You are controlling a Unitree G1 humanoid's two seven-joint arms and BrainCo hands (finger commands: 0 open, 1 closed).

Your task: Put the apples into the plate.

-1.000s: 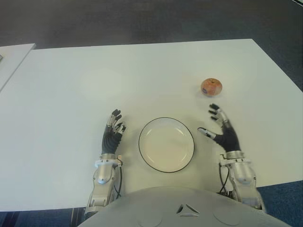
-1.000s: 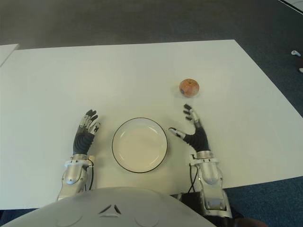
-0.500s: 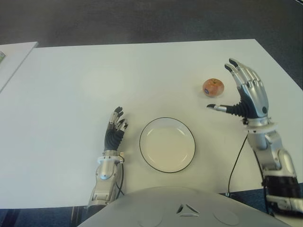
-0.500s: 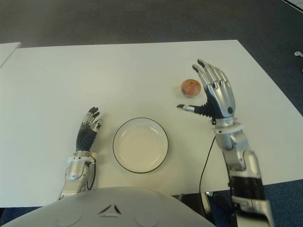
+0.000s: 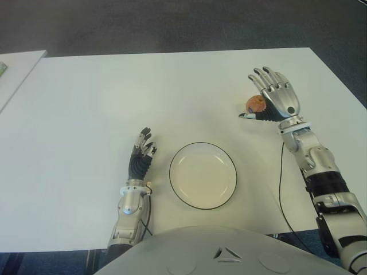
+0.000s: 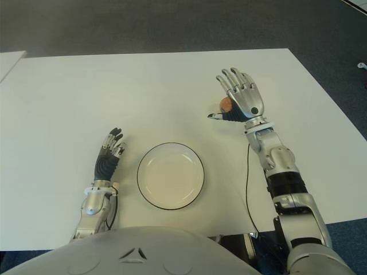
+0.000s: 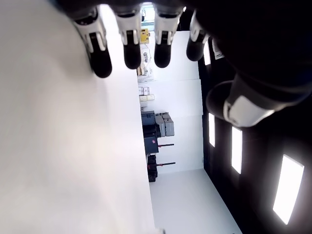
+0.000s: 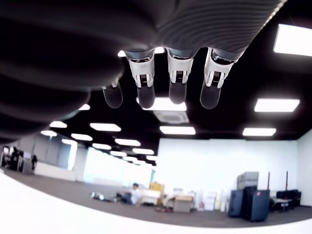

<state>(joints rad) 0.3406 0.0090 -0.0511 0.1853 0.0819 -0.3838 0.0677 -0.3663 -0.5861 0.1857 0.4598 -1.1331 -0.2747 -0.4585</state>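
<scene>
Right hand (image 5: 274, 98): raised above the far right of the white table (image 5: 80, 132), fingers spread, grasping nothing; it covers only the right part of the apple (image 5: 254, 104). Contact between them cannot be told. Left hand (image 5: 141, 157): fingers extended, empty, left of the empty plate (image 5: 175, 191).

surface: white table (image 5: 86, 114) in front of me | on it: white plate (image 5: 202, 175) with a dark rim, near my edge, nothing in it | apple (image 5: 255, 103) toward my far right, partly hidden behind my right hand (image 5: 274, 100) | contact between apple and table: cannot tell
</scene>
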